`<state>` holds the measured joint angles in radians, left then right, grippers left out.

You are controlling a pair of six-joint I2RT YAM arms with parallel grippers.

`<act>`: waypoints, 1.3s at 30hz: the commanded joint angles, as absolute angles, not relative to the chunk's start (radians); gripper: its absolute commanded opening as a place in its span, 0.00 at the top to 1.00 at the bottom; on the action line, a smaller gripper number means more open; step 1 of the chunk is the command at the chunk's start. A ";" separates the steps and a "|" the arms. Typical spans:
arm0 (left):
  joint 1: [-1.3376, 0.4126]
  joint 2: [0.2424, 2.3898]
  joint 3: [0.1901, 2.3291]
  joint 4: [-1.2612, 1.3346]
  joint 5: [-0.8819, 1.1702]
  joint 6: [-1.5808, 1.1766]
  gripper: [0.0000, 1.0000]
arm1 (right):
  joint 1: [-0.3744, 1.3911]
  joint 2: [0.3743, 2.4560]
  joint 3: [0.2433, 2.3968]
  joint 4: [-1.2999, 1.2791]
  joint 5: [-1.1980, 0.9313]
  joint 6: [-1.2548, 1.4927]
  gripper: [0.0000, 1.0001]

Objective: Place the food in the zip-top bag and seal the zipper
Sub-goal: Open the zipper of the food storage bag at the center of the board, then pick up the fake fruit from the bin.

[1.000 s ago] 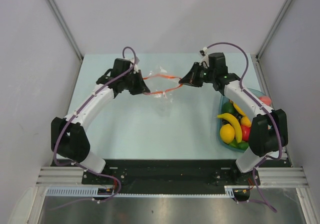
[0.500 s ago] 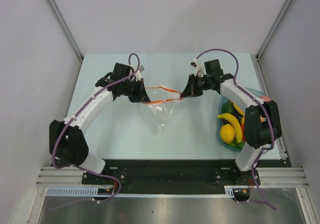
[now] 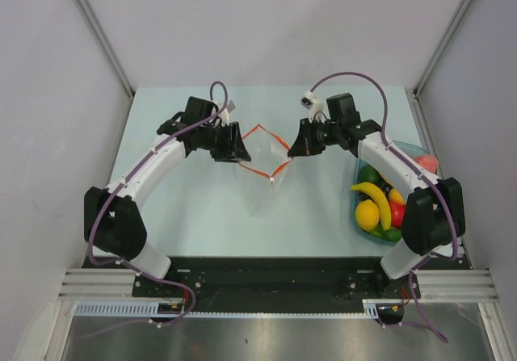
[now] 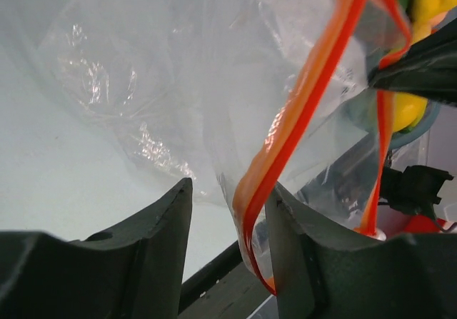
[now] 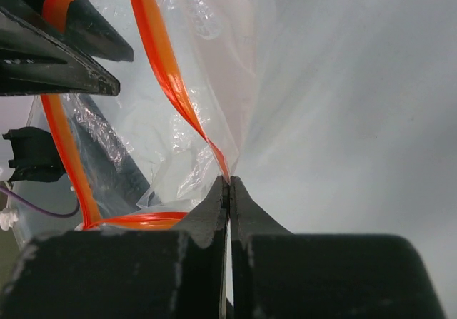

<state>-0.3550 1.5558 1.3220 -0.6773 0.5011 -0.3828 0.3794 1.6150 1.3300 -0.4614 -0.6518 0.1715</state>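
Zip-top bag (image 3: pixel 261 191) hangs btwn the 2 pincers over mid table (image 3: pixel 323 207). Its mouth is spread into a diamond and the clear, crinkly body sags toward the near edge. Can't tell if the bottom touches the table.

Zipper (image 3: pixel 257 170) outlines that diamond, w/ 1 corner at the L pincer (image 3: pixel 240 155) and the opposite corner at the R pincer (image 3: pixel 292 147).

L wrist view: L pincer (image 4: pixel 228 240) has its fingers (image 4: pixel 161 247) clearly apart. The folded orange zipper (image 4: pixel 307 98) runs down btwn them, lying against the right-hand finger only. No pinch visible there.

R wrist view: R pincer (image 5: pixel 228 183) has its fingers (image 5: pixel 246 219) pressed tight together, tips clamped on the zipper (image 5: pixel 161 69) where the strip meets the clear film.

Food (image 3: pixel 380 203) sits well apart from the bag, piled in a teal tub (image 3: pixel 410 145) at the table's right side, partly under the R arm. Pile incl. a yellow banana (image 3: pixel 373 195), a round yellow piece (image 3: pixel 367 214), a red tomato (image 3: pixel 397 213) and a green piece (image 3: pixel 369 174).
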 commanded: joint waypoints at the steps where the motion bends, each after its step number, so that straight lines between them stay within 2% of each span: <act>1: -0.354 1.500 1.399 -0.650 0.497 -0.406 0.52 | 0.383 1.592 1.338 -0.453 -0.632 0.156 1.00; 5: -0.354 1.497 1.401 -0.679 0.474 -0.402 0.60 | 0.377 1.603 1.338 -0.454 -0.632 0.158 1.00; 7: -0.354 1.494 1.394 -0.689 0.471 -0.396 0.69 | 0.374 1.605 1.338 -0.453 -0.624 0.156 1.00; 8: -0.354 1.490 1.390 -0.686 0.469 -0.391 0.76 | 0.373 1.606 1.338 -0.453 -0.621 0.156 1.00; 9: -0.354 1.486 1.379 -0.681 0.475 -0.390 0.91 | 0.370 1.608 1.338 -0.453 -0.621 0.156 1.00; 10: -0.354 1.485 1.373 -0.673 0.480 -0.390 0.98 | 0.365 1.608 1.338 -0.453 -0.624 0.156 1.00; 11: -0.354 1.486 1.370 -0.669 0.482 -0.391 1.00 | 0.364 1.608 1.338 -0.449 -0.629 0.153 0.99; 14: -0.353 1.499 1.368 -0.664 0.495 -0.402 1.00 | 0.335 1.585 1.350 -0.456 -0.658 0.123 0.65; 15: -0.354 1.506 1.368 -0.661 0.500 -0.405 1.00 | 0.319 1.575 1.370 -0.465 -0.676 0.091 0.38; 18: -0.356 1.526 1.370 -0.646 0.503 -0.416 1.00 | 0.241 1.530 1.411 -0.543 -0.715 0.029 0.12; 19: -0.357 1.531 1.371 -0.643 0.508 -0.419 1.00 | 0.220 1.519 1.446 -0.604 -0.721 -0.024 0.10; 22: -0.367 1.540 1.371 -0.632 0.511 -0.428 1.00 | 0.134 1.476 1.505 -0.779 -0.709 -0.176 0.05; 28: -0.390 1.545 1.362 -0.623 0.505 -0.425 1.00 | 0.015 1.373 1.494 -1.179 -0.637 -0.457 0.05; 32: -0.390 1.546 1.358 -0.624 0.505 -0.422 1.00 | 0.008 1.309 1.373 -1.229 -0.493 -0.503 0.06; 34: -0.390 1.543 1.355 -0.626 0.506 -0.419 1.00 | -0.052 1.295 1.341 -1.224 -0.440 -0.509 0.07; 39: -0.390 1.537 1.335 -0.618 0.512 -0.417 1.00 | -0.158 1.356 1.296 -1.249 -0.425 -0.558 0.19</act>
<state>-0.3859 1.5459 1.3495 -0.6498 0.4858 -0.4103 -0.0917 1.3178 1.3182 -1.1988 -0.4873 -0.4885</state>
